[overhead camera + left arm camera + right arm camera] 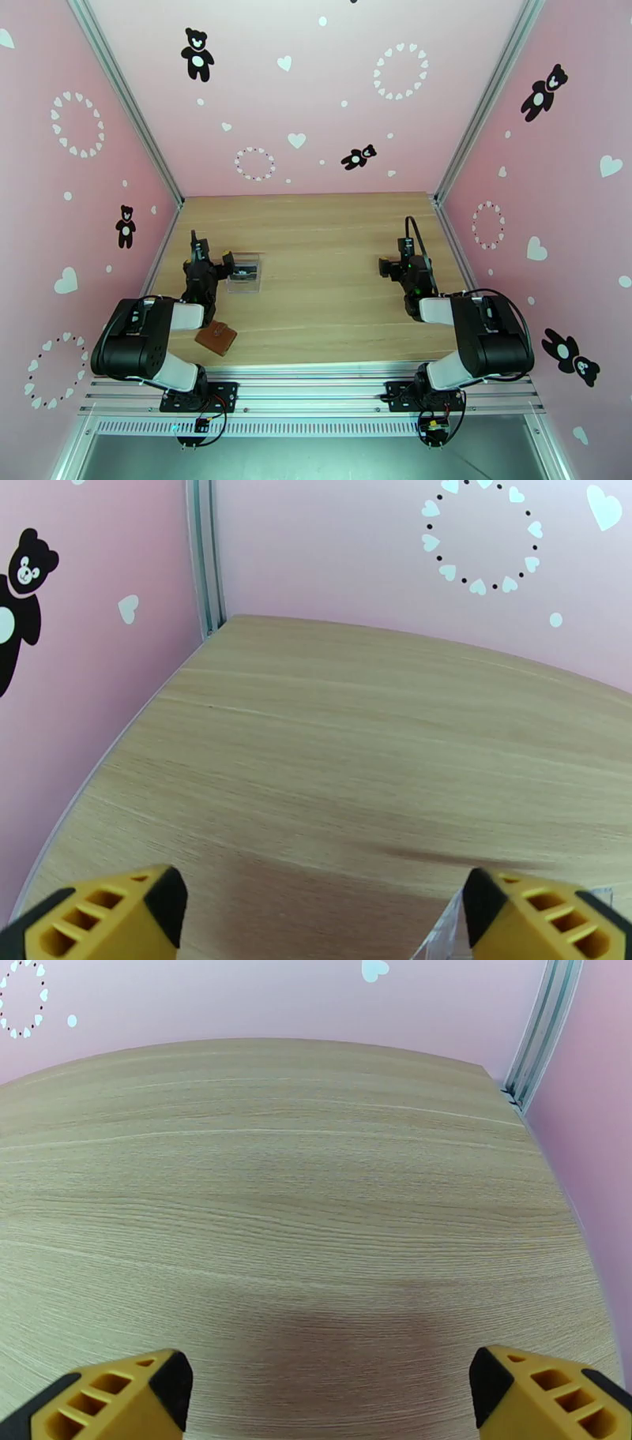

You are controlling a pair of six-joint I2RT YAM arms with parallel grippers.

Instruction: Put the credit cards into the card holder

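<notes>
- The brown card holder [216, 338] lies folded by the worktop's [324, 316] near edge, towards the left corner, beside my left arm.
- My left gripper [316, 910] hangs released, fingers wide, over the worktop's left side.
- My right gripper [328, 1390] is likewise spread and holds nothing, near the right edge.
- Just beside my left gripper stands a clear plastic box [243, 264], with the dark credit cards [244, 275] inside.
</notes>
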